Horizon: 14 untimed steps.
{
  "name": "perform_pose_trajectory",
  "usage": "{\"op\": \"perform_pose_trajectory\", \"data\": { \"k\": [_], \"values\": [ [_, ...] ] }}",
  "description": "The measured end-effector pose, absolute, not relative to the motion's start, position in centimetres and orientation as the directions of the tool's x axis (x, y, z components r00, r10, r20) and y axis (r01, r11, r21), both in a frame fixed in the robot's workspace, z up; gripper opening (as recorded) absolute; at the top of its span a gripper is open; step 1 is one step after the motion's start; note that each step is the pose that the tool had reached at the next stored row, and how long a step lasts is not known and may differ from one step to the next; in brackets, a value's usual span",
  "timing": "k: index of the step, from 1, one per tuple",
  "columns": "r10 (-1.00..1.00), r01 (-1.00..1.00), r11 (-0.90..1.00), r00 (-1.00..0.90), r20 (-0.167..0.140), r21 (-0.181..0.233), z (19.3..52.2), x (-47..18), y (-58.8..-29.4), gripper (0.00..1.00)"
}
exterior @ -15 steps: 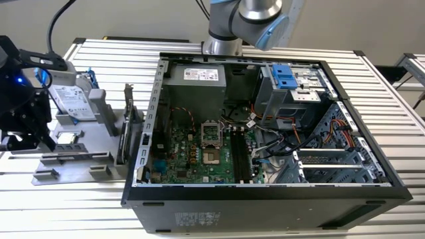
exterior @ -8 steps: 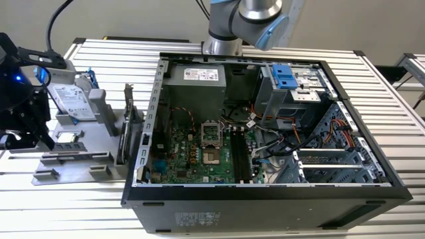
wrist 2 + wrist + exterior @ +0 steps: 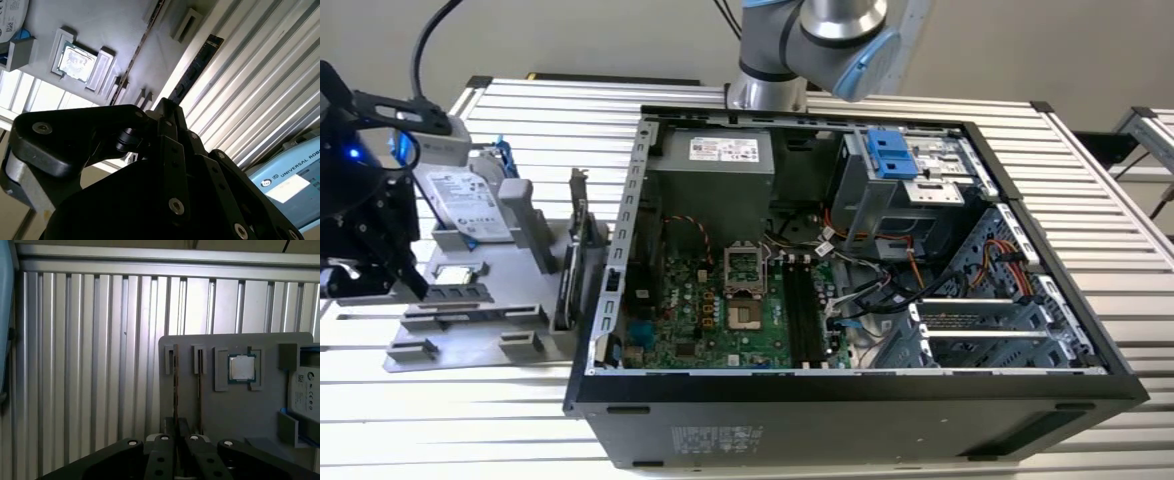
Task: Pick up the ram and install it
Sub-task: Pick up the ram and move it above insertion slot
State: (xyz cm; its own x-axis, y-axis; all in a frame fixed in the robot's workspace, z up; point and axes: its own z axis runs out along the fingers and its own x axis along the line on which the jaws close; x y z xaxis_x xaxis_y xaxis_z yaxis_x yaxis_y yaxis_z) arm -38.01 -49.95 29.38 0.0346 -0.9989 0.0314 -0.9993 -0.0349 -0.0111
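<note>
On the slatted table (image 3: 1121, 200), toward the exterior view's right: open computer case (image 3: 854, 395). Inside, motherboard (image 3: 700, 320) flat on the bottom, power supply (image 3: 714, 165) behind it, drive cage (image 3: 901, 170) to the exterior view's right of that. Just beside the case, to the exterior view's left: parts holder (image 3: 467, 345), hard drive (image 3: 460, 205) at its back, processor (image 3: 242, 367) mid-holder, expansion card (image 3: 574, 250) on edge along the case side. Above the holder, on edge: ram (image 3: 192, 70), with a second thin board (image 3: 200, 375) between it and the processor. Holding the ram: gripper (image 3: 177, 440).
</note>
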Motion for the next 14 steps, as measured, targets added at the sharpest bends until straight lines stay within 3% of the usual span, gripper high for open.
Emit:
{"op": "perform_pose_trajectory", "data": {
  "k": [14],
  "values": [
    [-0.999,-0.999,-0.034,0.034,0.031,-0.010,29.95,-38.00,-49.95,0.00]
  ]
}}
